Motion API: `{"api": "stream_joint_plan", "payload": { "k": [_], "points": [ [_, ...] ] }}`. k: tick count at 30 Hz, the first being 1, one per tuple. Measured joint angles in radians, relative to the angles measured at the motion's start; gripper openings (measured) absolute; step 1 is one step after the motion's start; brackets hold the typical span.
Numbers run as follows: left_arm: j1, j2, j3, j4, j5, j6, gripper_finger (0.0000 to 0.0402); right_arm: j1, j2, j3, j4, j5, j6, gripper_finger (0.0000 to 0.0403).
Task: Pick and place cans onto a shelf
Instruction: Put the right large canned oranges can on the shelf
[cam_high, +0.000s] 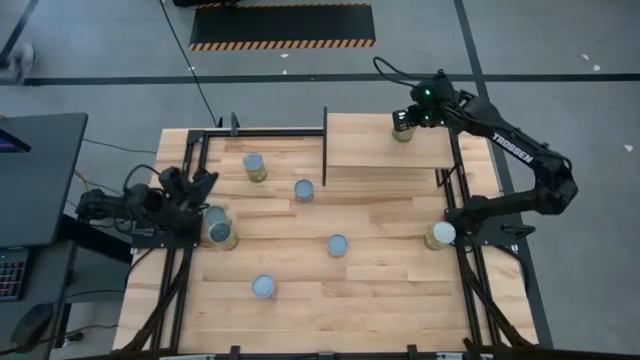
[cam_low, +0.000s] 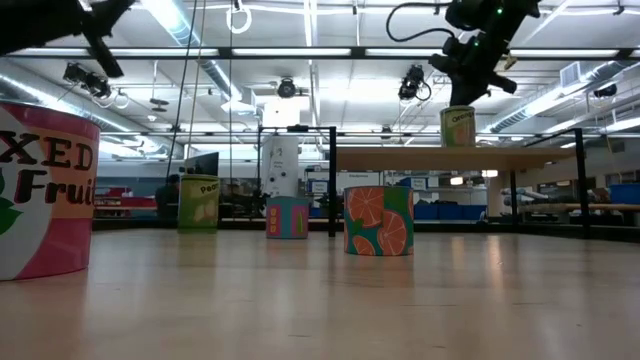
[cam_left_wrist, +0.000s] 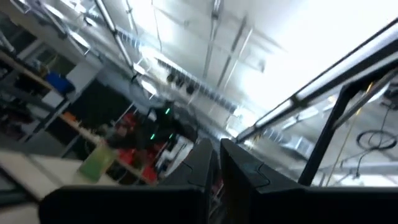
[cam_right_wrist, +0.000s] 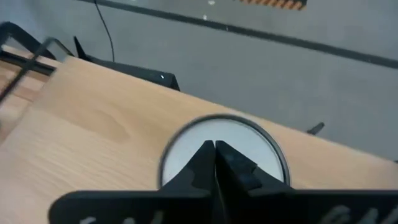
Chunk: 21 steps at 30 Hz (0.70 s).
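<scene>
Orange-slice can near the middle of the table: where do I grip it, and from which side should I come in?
Grip the orange-slice can across its curved side wall, just below the lid, coming straight down from above. It stands upright on the table, silvery top up, with bare wood all round and no other can touching it, so the fingers can probably straddle it at any angle.

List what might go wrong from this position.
1. The can on the shelf stands close to the shelf's far edge; the right claw directly above it might nudge it off.
2. The left claw is raised high above the level of a can at the table's left edge; swinging down, that arm may topple it.
</scene>
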Motion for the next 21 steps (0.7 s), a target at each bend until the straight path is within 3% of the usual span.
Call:
{"api": "stream_joint_plan", "payload": {
  "k": [7, 12, 21],
  "points": [
    [0.000, 0.082, 0.144, -0.029, 0.033, 0.060, 0.0039, -0.001, -0.015, 0.001, -0.056, 0.098, 0.002, 0.0006],
    [0.000, 0.237, 0.271, -0.034, 0.058, 0.152, 0.0039, -0.019, -0.052, -0.002, -0.138, 0.194, -0.018, 0.0007],
    [0.000, 0.525, 0.474, -0.060, 0.095, 0.249, 0.0039, -0.067, -0.056, -0.011, -0.105, 0.234, -0.135, 0.0006]
  ]
}}
